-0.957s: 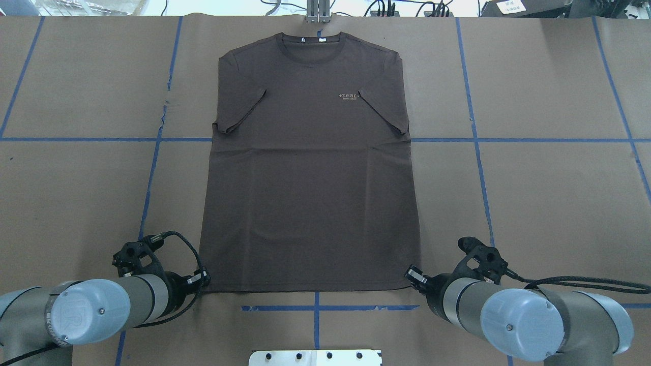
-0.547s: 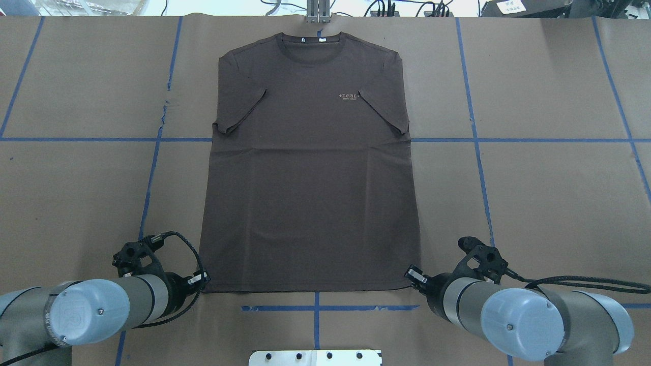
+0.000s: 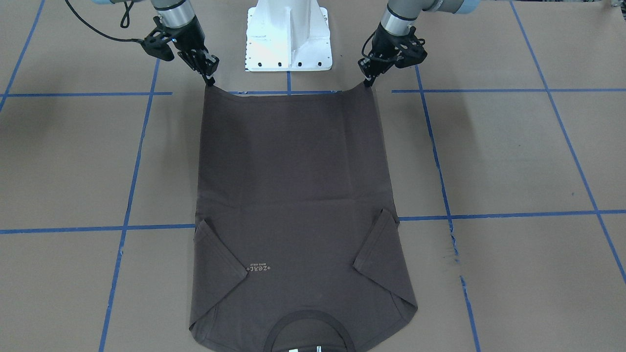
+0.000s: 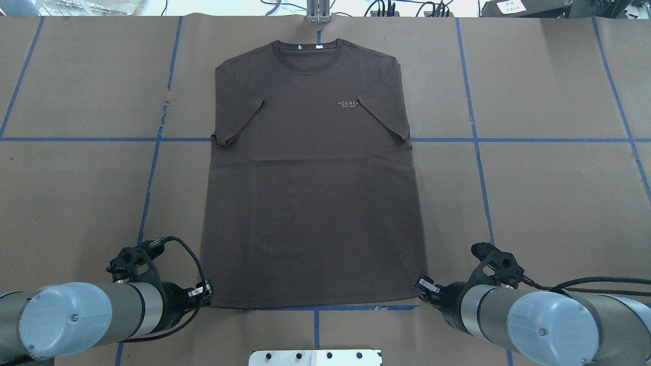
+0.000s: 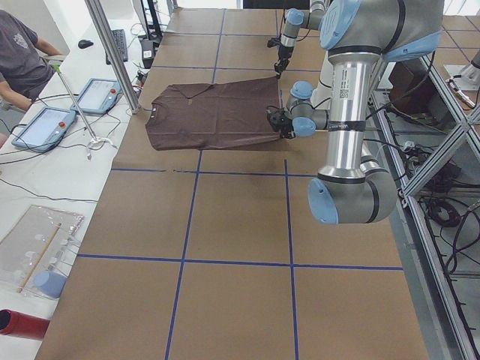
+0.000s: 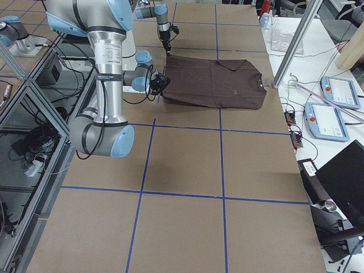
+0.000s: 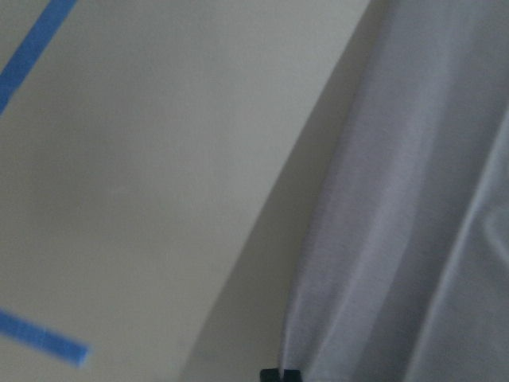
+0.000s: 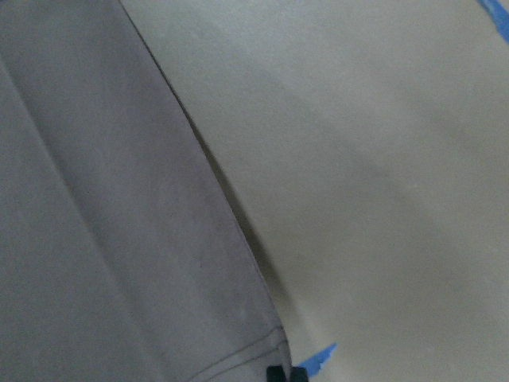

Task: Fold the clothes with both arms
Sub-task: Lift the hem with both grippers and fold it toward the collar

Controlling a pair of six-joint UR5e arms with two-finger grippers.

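With the overhead view before you, find the dark brown T-shirt (image 4: 310, 203) front-up at table centre, ribbed collar (image 4: 304, 53) at the far edge and hem twd the robot. Both short sleeves are folded in over the chest; the pale logo (image 4: 348, 103) sits just beside the sleeve on the robot's right. Left gripper (image 3: 368, 80): fingers closed, pinching the hem corner on its side. Right gripper (image 3: 210, 78): same pinch on the opp. corner. In the front-facing view you see both corners drawn into small peaks, the hem betw. them sagging. Surface: brown paper (image 4: 534, 193) w/ blue tape (image 4: 315, 330) grid. White pedestal base (image 3: 288, 36) stands near the hem. Wrist cams: blurred cloth edge, paper and blue tape.
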